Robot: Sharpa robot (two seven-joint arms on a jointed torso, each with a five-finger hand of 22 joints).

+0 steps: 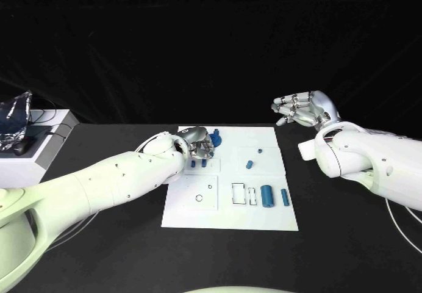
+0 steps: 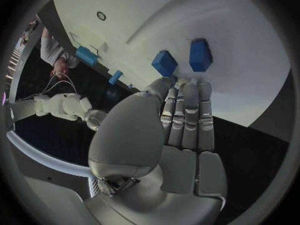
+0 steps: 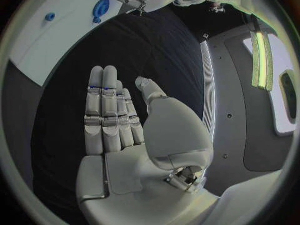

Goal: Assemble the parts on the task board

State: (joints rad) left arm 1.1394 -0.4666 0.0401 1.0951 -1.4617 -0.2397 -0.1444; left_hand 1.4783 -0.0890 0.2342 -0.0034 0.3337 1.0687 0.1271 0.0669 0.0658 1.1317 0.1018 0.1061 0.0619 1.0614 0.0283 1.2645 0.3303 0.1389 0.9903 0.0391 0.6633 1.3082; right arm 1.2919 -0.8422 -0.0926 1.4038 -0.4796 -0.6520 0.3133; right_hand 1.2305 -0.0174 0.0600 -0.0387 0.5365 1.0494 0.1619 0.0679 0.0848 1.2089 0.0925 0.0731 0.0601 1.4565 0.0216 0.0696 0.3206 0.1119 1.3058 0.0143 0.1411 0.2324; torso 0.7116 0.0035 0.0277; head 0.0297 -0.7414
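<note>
Parts lie scattered over the white board at mid-bench. The left hand hovers over its far-left corner, fingers straight and holding nothing, tips just short of two blue blocks, probably lining up a pick. The right hand hangs clear beyond the board's far-right corner, flat and empty, likely to leave room.

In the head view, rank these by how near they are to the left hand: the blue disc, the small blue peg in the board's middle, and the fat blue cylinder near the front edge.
1. The blue disc, at the board's far edge, right beside the left hand.
2. The small blue peg, mid-board, toward the right.
3. The fat blue cylinder, near the front edge, farthest.
</note>
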